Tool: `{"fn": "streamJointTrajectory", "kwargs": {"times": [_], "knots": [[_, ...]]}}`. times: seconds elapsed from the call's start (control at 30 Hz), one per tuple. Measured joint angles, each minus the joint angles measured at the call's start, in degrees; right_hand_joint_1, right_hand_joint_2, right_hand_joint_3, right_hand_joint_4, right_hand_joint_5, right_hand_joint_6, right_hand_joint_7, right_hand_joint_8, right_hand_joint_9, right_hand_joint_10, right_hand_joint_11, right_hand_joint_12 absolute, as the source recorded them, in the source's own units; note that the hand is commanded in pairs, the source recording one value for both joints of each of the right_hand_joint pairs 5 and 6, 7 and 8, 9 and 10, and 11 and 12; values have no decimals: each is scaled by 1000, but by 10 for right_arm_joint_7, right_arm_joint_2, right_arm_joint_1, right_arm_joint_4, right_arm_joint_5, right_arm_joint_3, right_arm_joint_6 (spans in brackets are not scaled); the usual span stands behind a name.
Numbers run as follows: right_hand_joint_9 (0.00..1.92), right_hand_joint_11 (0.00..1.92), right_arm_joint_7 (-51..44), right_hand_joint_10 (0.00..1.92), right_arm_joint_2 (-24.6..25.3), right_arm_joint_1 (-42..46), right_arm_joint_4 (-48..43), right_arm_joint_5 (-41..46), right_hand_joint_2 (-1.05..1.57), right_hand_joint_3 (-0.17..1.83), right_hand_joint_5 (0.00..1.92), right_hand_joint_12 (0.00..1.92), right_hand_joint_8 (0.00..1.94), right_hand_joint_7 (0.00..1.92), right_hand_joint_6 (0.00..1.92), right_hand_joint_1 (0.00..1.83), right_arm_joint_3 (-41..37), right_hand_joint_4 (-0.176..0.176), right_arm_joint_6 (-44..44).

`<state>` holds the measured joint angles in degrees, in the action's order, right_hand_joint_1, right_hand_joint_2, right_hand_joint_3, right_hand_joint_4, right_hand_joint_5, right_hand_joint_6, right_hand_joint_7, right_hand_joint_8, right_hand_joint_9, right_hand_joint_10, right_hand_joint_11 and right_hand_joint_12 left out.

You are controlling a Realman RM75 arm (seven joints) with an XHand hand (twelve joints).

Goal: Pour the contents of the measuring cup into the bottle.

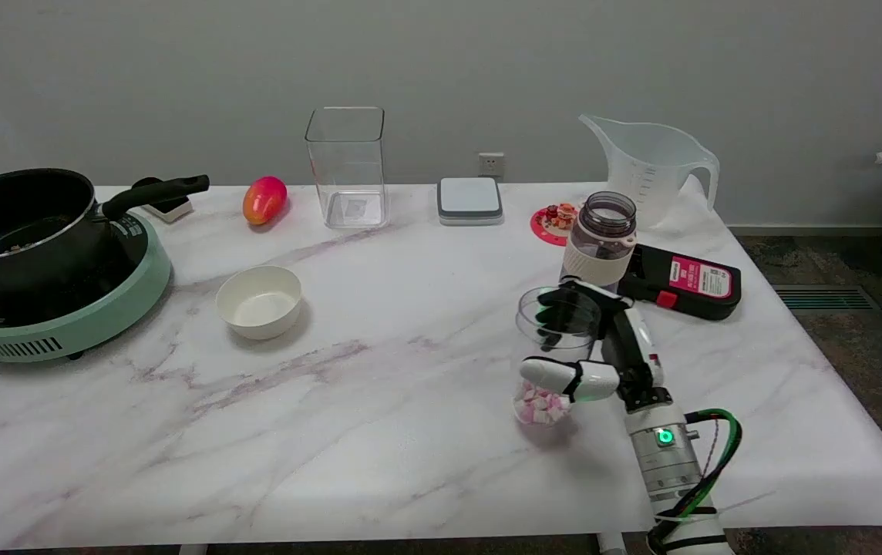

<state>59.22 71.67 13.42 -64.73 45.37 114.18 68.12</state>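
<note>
Head view looks down on the measuring cup, a clear tumbler held upright, with pink and white cubes heaped in its bottom. The right hand is wrapped around the cup: dark fingers curl behind its upper wall and a white thumb lies across its near side, so the cup is gripped, though whether its base still touches the worktop cannot be told. Just behind the cup, and nearly touching the hand, stands the bottle, smoky and transparent with a white sleeve around its body and its wide mouth uncovered. Beside the bottle on the right lies a flat black device with a pink label. Behind the cup, at the far edge, are a small red coaster with tiny figures on it, a big translucent jug with a handle, and a square grey-and-white lid. Farther left of the cup along that far edge stand a tall clear square container and a red-and-yellow mango. Left of the cup, mid-worktop, sits a white bowl; well beyond it, a black pot with a long handle rests on a green hotplate.
</note>
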Motion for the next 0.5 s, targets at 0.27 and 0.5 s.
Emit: {"fn": "streamJointTrajectory", "kwargs": {"times": [0.27, 0.5], "knots": [[1699, 1412, -20, 1699, -15, 15, -2, 60, 1571, 289, 1920, 1412, 1825, 1825, 1920, 1170, -9, 0, 49], [1702, 1414, -46, 1702, -44, 42, -22, 139, 1571, 294, 1920, 1414, 1825, 1825, 1920, 1177, -35, 0, 103]]}}
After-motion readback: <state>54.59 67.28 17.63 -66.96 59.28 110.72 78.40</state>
